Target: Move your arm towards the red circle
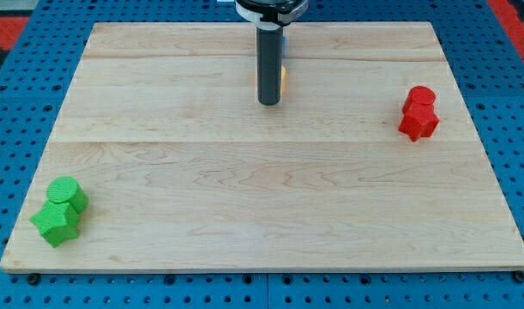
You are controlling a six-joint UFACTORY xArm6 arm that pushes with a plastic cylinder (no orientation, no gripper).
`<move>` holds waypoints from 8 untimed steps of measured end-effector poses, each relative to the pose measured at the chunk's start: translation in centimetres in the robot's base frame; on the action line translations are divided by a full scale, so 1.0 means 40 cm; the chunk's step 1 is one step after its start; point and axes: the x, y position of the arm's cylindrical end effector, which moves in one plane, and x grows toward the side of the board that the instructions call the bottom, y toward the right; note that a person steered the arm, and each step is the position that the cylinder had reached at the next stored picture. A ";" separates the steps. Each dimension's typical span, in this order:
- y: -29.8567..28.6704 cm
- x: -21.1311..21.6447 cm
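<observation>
The red circle block (422,96) sits near the board's right edge, touching a red star-shaped block (418,124) just below it. My tip (268,103) rests on the board at the top centre, far to the left of the red blocks. A yellow block (283,79) and a blue block (285,38) are mostly hidden behind the rod; their shapes cannot be made out.
A green circle block (65,191) and a green star-shaped block (56,221) sit together at the bottom left corner of the wooden board (262,197). A blue pegboard surface (21,129) surrounds the board.
</observation>
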 end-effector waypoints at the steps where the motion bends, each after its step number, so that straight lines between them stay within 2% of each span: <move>1: 0.000 0.060; 2: 0.000 0.133; 3: 0.000 0.144; 4: 0.000 0.144; 7: 0.188 0.143; 8: 0.198 0.133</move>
